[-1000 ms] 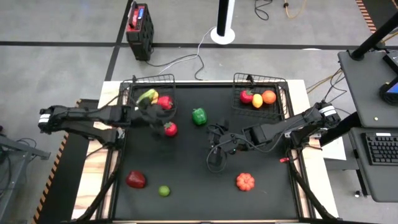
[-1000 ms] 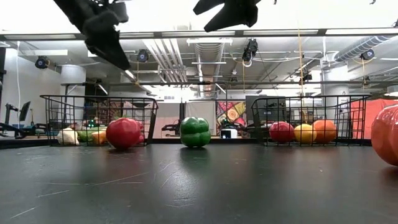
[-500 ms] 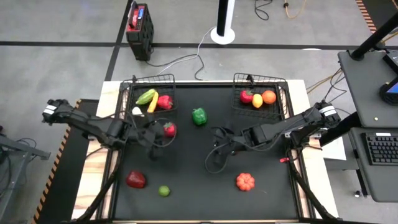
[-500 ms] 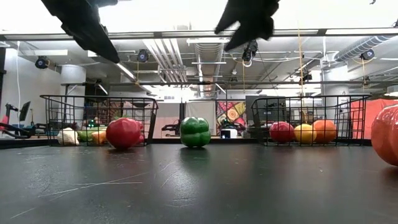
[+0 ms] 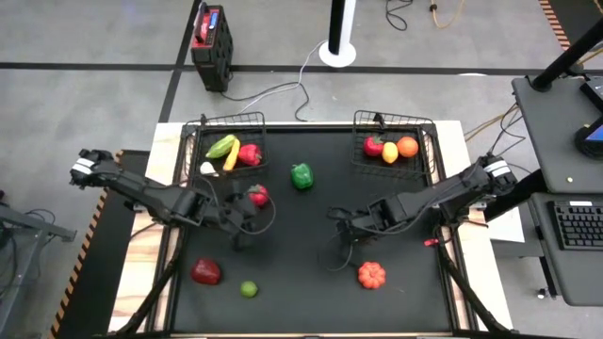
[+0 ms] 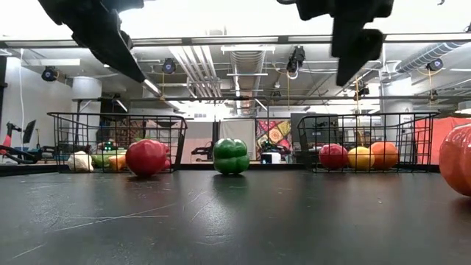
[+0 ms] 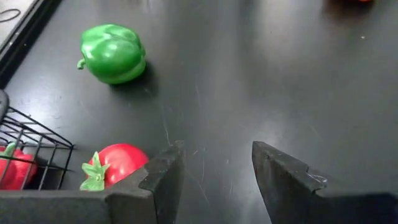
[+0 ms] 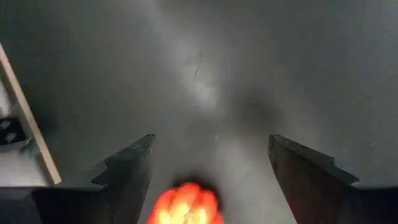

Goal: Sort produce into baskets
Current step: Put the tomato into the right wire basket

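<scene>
Two hands open, both empty. Right hand (image 8: 208,177) hangs just short of the orange pumpkin (image 8: 186,204) on the counter (image 5: 311,282): centre over it, descend straight. Left hand (image 7: 214,174) hovers beside the tomato (image 7: 115,163).

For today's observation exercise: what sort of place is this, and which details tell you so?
Probably a robotics lab or workshop: exposed ceiling ducts, a desk with a black keyboard, and a black table with dark wire-mesh baskets.
</scene>
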